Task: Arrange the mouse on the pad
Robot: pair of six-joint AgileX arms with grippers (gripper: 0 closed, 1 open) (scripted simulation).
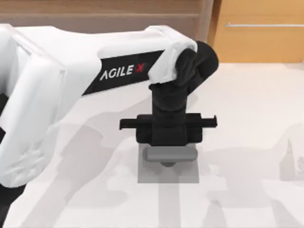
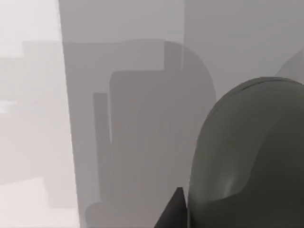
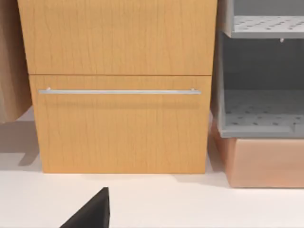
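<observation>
My left arm reaches over the middle of the table, and its gripper (image 1: 168, 135) hangs above the far half of the grey square pad (image 1: 153, 174). The left wrist view has the dark grey-green mouse (image 2: 247, 161) large and close over the pad (image 2: 142, 142). One black fingertip (image 2: 173, 213) lies against the mouse's side, so the gripper looks shut on it. In the top view the gripper's body hides most of the mouse. I cannot tell whether the mouse touches the pad. One black finger (image 3: 90, 211) of my right gripper shows in the right wrist view.
A wooden cabinet (image 3: 118, 95) with a bar handle stands at the table's far side. Beside it is a grey shelf unit (image 3: 261, 95) on a tan block. Pale tabletop (image 1: 247, 118) lies all around the pad.
</observation>
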